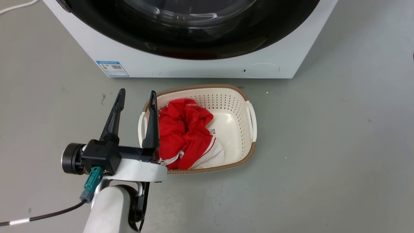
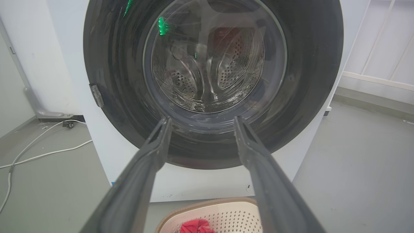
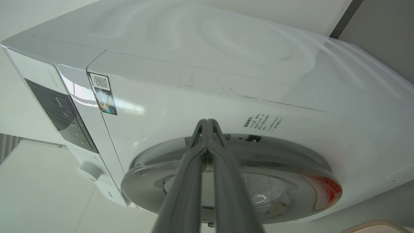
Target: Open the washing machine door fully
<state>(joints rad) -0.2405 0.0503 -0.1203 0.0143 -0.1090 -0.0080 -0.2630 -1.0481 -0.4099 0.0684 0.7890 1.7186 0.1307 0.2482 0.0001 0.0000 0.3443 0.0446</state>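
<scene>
The washing machine door [image 2: 106, 81] looks to stand slightly ajar at the front of the washing machine [image 1: 181, 66], so most of the swing is left to do, with the right gripper [image 3: 207, 121] pinched together at its rim and the left gripper [image 1: 137, 92] spread wide over the basket [image 1: 250, 116] edge

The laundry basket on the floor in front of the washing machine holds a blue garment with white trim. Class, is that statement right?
Not quite. The garment is red, not blue, as the head view shows. The rest stands: it has white trim, and it lies in the laundry basket on the floor in front of the washing machine.
</scene>
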